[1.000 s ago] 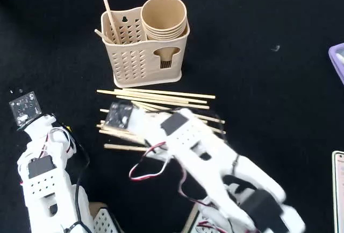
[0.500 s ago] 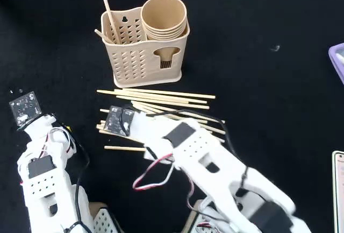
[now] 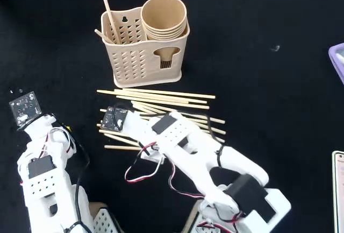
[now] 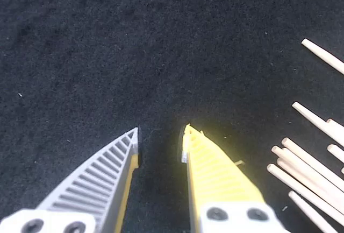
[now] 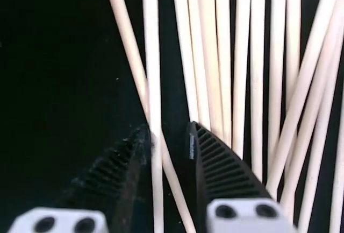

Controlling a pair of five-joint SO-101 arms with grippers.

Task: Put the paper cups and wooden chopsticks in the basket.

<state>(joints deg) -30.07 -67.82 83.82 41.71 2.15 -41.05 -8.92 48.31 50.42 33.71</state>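
Shifted slightly leftward, right gripper (image 5: pixel 168 127) straddles 2 pale, smooth, round wooden chopsticks (image 5: pixel 151 55), jaws narrowly parted, not clamped; left gripper (image 4: pixel 161 129) part-open, empty.

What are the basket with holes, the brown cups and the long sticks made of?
The basket looks like beige plastic: it has smooth, matte walls with neat moulded rows of holes. The cups look like brown paper, with thin rims, nested in a stack and dull rather than shiny. The chopsticks look like pale, unpainted wood, though they might be bamboo.
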